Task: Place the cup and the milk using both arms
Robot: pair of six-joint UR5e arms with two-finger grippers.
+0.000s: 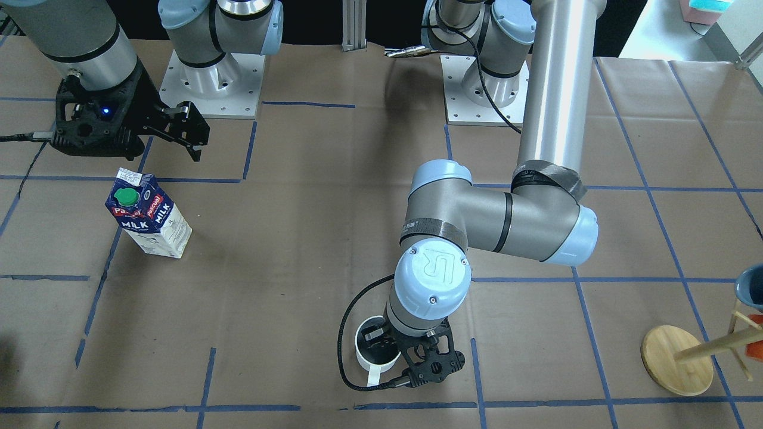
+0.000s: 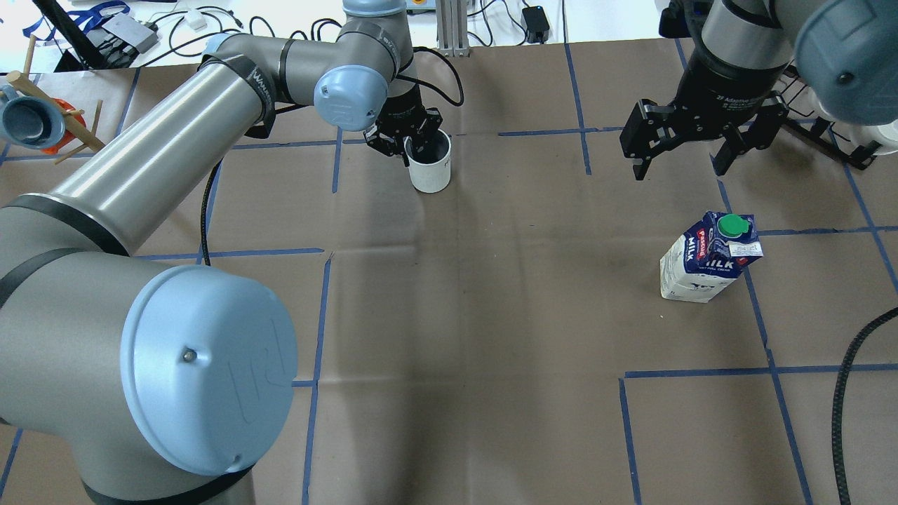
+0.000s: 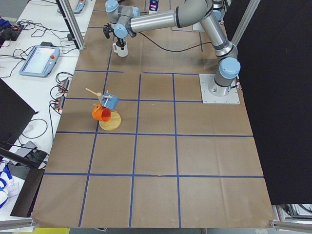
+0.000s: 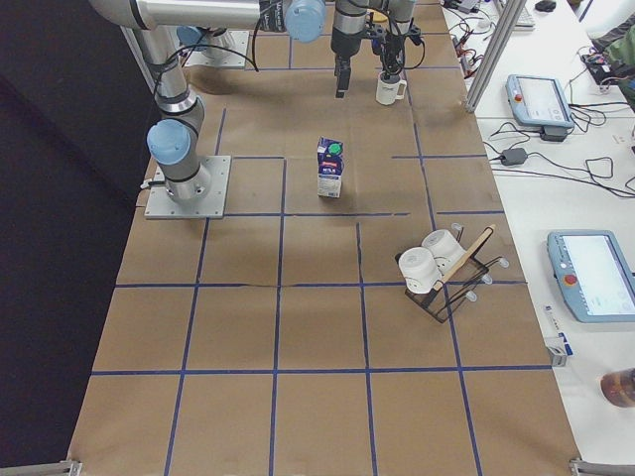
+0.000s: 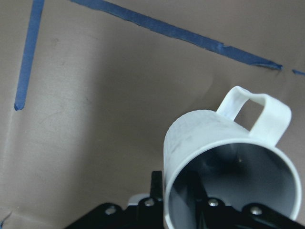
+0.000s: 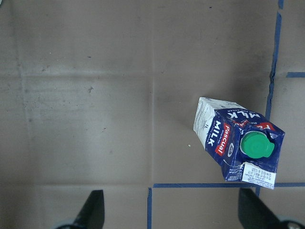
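Note:
The white cup (image 2: 429, 175) stands on the brown paper at the far middle of the table, its handle toward the operators' side (image 1: 374, 375). My left gripper (image 2: 419, 149) is opening at the cup's rim, with one finger inside and one outside; the left wrist view shows the cup (image 5: 200, 138) close up. The milk (image 2: 708, 259) stands upright at the right, with its green cap on top. My right gripper (image 2: 679, 168) is open and empty, above and beyond the milk. The right wrist view shows the milk (image 6: 233, 138) below, off to the right of the open fingers.
A wooden mug tree (image 2: 42, 119) with a blue and an orange mug stands at the far left; its round base (image 1: 676, 360) shows in the front view. A black wire rack (image 4: 442, 273) with white cups stands on the right side. Blue tape lines cross the paper.

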